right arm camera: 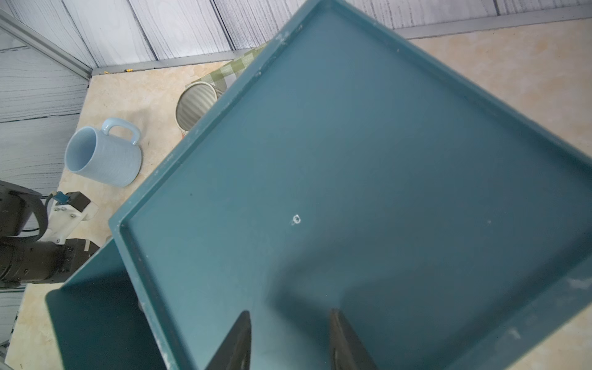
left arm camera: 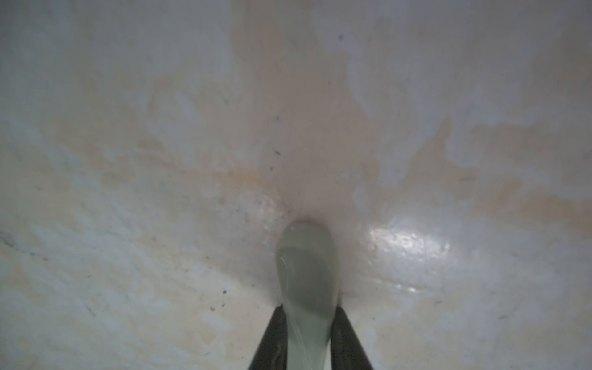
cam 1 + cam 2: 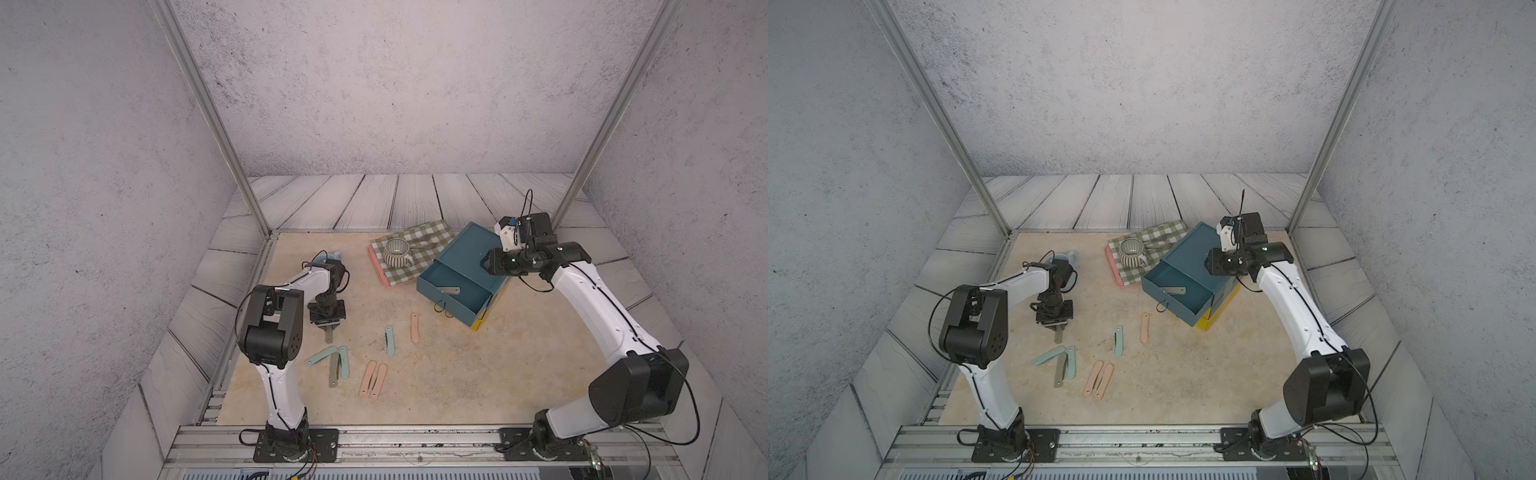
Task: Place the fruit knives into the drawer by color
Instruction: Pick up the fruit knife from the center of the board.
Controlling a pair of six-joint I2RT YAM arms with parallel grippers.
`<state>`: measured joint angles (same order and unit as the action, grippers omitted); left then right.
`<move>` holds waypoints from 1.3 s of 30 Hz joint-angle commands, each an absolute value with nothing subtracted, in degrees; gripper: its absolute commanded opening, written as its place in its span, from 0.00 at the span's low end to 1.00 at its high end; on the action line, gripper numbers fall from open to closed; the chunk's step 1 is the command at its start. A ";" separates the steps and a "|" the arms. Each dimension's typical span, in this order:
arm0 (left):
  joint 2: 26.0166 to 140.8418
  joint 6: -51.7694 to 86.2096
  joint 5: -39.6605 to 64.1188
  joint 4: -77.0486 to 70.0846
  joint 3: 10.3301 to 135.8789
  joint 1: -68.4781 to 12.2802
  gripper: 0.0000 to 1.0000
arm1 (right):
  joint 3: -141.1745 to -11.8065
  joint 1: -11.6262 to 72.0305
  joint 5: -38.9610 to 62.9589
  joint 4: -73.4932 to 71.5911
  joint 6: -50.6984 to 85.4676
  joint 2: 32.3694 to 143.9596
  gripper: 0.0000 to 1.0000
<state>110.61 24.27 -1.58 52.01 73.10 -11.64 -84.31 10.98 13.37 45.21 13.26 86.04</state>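
Olive-grey fruit knife [image 2: 307,282] hangs below the left end effector [image 2: 309,309], pinched tight by one end. It could pivot or slip before reaching the open teal drawer [image 3: 442,303], which is well apart from it, just beside the half-open, empty right end effector [image 1: 290,312].

glossy mottled tabletop [image 2: 410,243] — matt painted drawer [image 1: 352,144], ribbed ceramic mug [image 1: 105,160].
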 commanded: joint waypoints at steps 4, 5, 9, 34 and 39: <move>111.19 24.75 -0.06 50.54 73.04 -11.43 0.00 | -81.19 10.99 10.27 57.39 13.82 89.99 0.42; 111.05 24.85 0.04 50.40 72.95 -11.43 0.00 | -81.13 10.99 10.28 57.40 13.80 89.99 0.42; 109.92 25.40 0.52 50.43 72.69 -11.60 0.00 | -81.07 10.99 10.27 57.35 13.91 90.08 0.42; 108.35 32.22 4.38 52.57 76.04 -21.03 0.00 | -80.66 11.03 10.90 56.99 14.42 89.82 0.42; 109.42 32.92 4.09 52.76 77.20 -22.49 0.00 | -80.20 10.99 10.81 56.91 14.37 89.99 0.42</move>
